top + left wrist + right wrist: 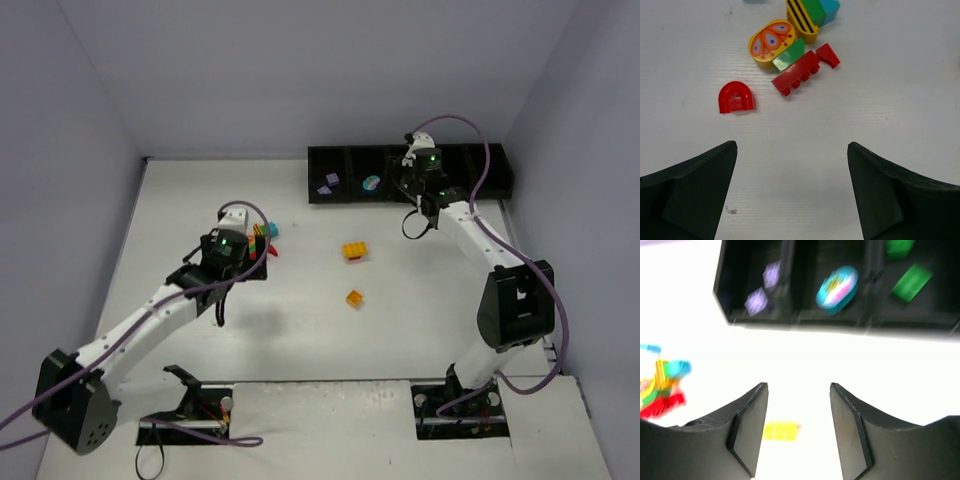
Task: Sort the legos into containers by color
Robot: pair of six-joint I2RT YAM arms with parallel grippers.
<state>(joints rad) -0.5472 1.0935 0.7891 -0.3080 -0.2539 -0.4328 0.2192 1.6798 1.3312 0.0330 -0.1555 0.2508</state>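
Observation:
The black tray of bins (345, 200) stands at the back. Its left bin holds two lilac bricks (757, 300), the one beside it a teal oval piece (837, 289), and the third green bricks (911, 282). My right gripper (799, 385) is open and empty, raised just in front of the tray (805, 321), with a yellow brick (781, 431) on the table below it. My left gripper (792, 145) is open and empty, just short of a cluster: a red arch (736, 97), a red studded brick (796, 80), a green piece (789, 57) and a yellow oval (771, 42).
Two yellow-orange bricks (353, 250) (354, 298) lie mid-table. A striped yellow piece (802, 20), a small red piece (828, 55) and a teal brick (830, 10) sit at the cluster's far side. Walls enclose the table on the left, back and right.

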